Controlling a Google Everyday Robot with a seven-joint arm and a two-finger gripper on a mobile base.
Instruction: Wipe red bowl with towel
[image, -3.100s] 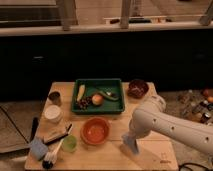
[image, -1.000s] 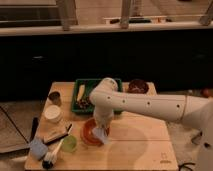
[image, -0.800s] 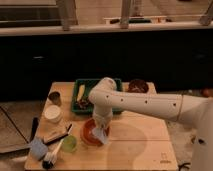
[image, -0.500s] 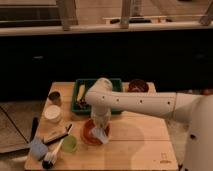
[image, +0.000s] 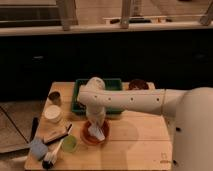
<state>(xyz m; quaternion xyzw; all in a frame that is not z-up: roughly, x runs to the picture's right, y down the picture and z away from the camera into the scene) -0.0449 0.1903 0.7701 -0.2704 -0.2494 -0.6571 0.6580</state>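
Red bowl (image: 86, 136) sits near the front of the wooden table (image: 135, 145), just ahead of the green tray (image: 79, 97). We see the gripper (image: 96, 126) held just above it, clamped on the towel (image: 99, 132), which touches the bowl's inside. A green cup (image: 69, 143) stands just beside the bowl.

Matt pale wooden bench (image: 137, 142); smooth round red bowl (image: 85, 135); limp pale cloth towel (image: 99, 133) beneath smooth white gripper (image: 96, 126), front-left of the bench.
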